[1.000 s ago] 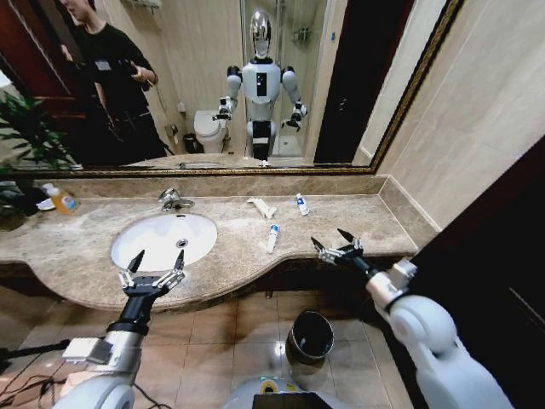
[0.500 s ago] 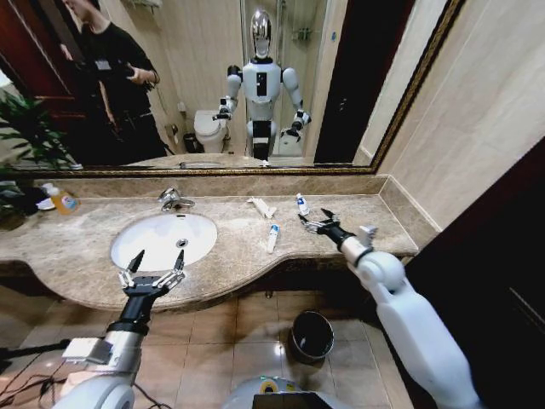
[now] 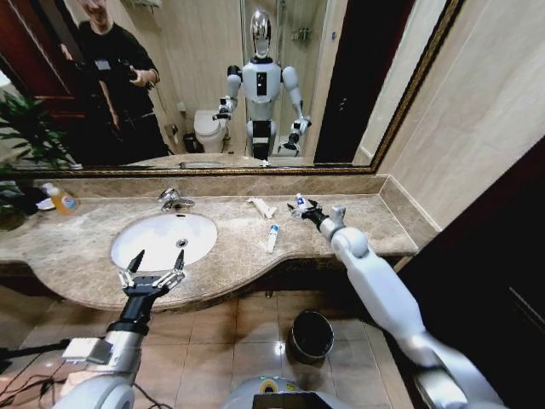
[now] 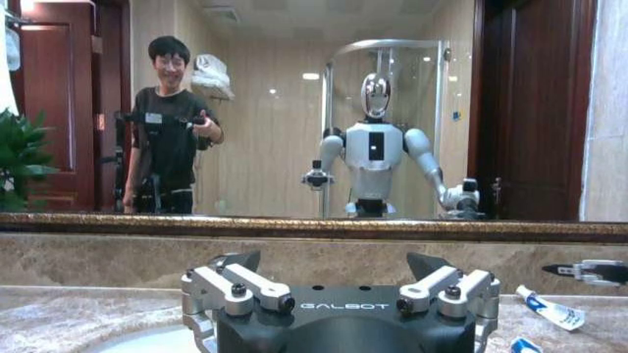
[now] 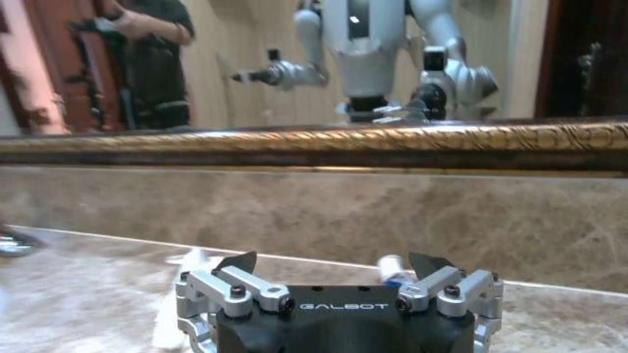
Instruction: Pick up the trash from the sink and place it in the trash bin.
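Nearest to me, on the tiled floor below the counter edge, I see the trash bin (image 3: 311, 335), dark and round, standing between my two arms. My left gripper (image 3: 153, 266) hovers at the front rim of the countertop (image 3: 77, 247), just before the sink (image 3: 163, 239), its fingers spread wide with nothing between them; that arm rises from low on my left and sits idle. In the left wrist view the same gripper (image 4: 334, 268) shows its two black fingertips well apart.

Farther in, a white tube (image 3: 272, 237) with a blue cap lies on the marble to the right of the basin. Behind it a white packet (image 3: 261, 206) rests nearer the back wall.

My right arm stretches long across the counter from the lower right, forearm angled up and inward. The right gripper (image 3: 302, 209) is open, fingers apart, right at a second, white-capped tube (image 3: 300, 201) near the backsplash; I cannot tell if it touches. In the right wrist view that tube (image 5: 392, 270) sits just beyond the open right gripper (image 5: 334, 265).

Far back stand the chrome tap (image 3: 174, 200), an orange soap bottle (image 3: 61, 200) at far left, and the mirror (image 3: 213, 85).
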Available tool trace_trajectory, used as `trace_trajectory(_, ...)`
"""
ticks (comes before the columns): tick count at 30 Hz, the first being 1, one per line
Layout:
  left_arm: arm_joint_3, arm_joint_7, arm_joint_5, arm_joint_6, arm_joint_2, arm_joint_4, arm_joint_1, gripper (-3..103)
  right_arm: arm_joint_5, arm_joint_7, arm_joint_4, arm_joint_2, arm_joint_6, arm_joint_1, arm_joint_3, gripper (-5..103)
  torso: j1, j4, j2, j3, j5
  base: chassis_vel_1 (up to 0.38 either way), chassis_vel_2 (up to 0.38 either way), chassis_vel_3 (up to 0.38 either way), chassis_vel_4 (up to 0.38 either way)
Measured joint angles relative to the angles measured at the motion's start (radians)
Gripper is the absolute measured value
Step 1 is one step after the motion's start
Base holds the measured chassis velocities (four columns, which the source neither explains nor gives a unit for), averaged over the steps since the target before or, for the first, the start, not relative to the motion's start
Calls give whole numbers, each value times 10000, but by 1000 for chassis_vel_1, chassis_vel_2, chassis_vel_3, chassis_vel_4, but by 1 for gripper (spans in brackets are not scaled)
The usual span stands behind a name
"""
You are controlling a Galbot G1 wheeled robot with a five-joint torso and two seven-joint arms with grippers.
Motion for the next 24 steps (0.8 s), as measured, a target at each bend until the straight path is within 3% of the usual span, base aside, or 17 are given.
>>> trace_trajectory(5,0,0,0,0,-1,0,0,100,41,-164,-1073,93,101,812,-431,100,0,2,0,0,0,0,0,0,0)
trace_trajectory(10,0,0,0,0,0,0,0,100,-88,-961,-2483,430,-84,1820,-765,100,-1,0,1,-1,-1,0,0,0,0)
trace_trajectory(18,0,0,0,0,-1,0,-1,100,-931,-1202,-4056,1112,-333,2669,-1168,100,-1,1,1,0,0,0,0,0,0)
trace_trajectory(24,0,0,0,0,0,-1,0,100,-947,-1206,-4436,1317,-547,2993,-1236,100,-1,1,2,-1,-2,0,0,0,0)
